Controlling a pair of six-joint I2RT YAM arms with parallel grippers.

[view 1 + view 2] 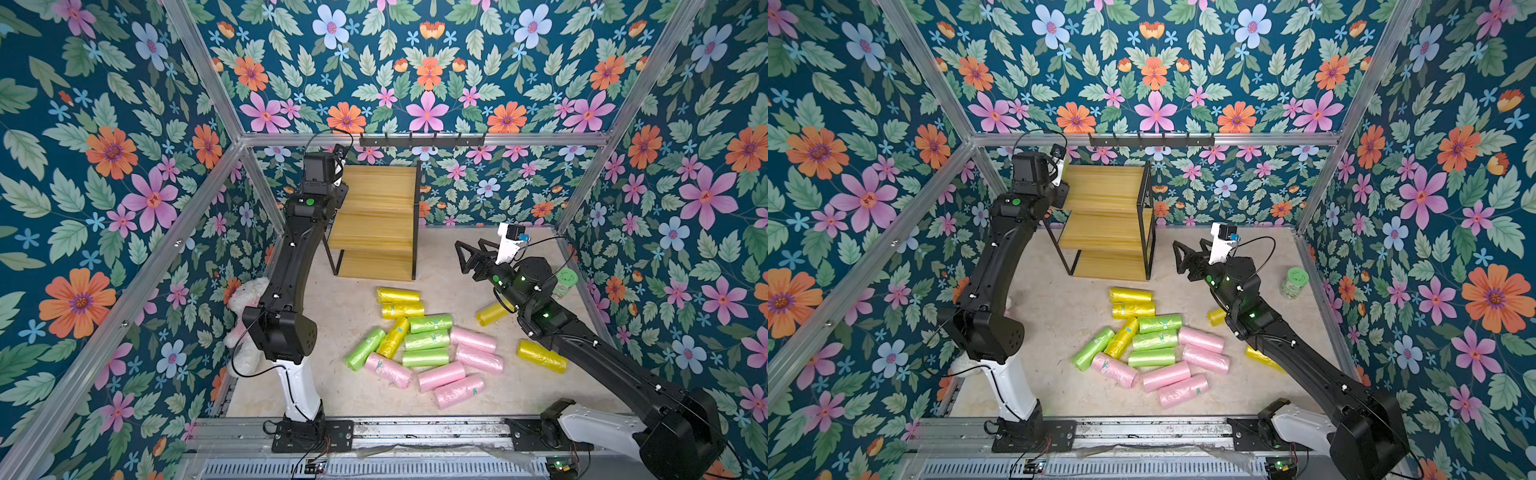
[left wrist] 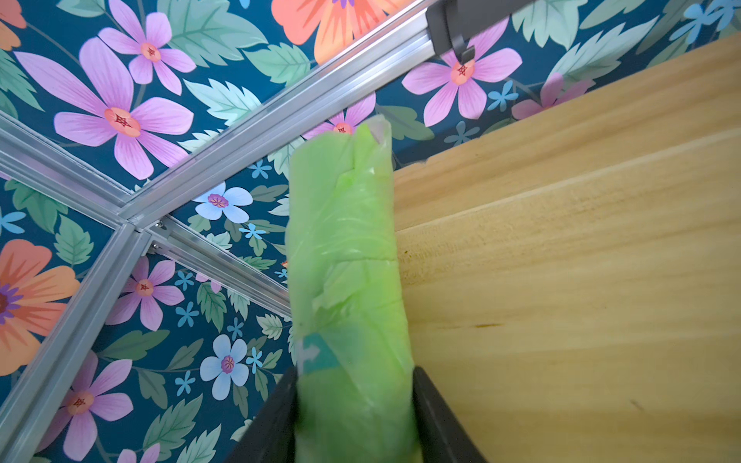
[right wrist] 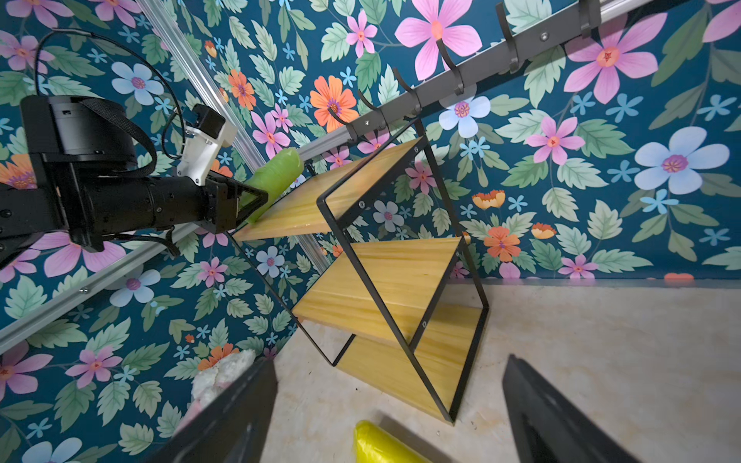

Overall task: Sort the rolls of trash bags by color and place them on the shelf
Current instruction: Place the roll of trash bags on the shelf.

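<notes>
Non-task items: floral wallpaper (image 1: 124, 174) covers all the walls, framed by aluminium profile (image 1: 540, 139). The black hook rail (image 1: 419, 142) is mounted on the back bar. A white plush toy (image 1: 248, 293) sits against the left wall. A green-lidded jar (image 1: 566, 279) stands upright near the right wall. The tabletop (image 1: 340, 395) is beige and mottled, with a metal base rail (image 1: 415, 432) along its front edge.

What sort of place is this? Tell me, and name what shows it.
Likely a staged robot test cell, not a home: flowered wallpaper panels in a bare aluminium frame, two black robot arms bolted to a metal rail, loose plastic rolls as props.
</notes>
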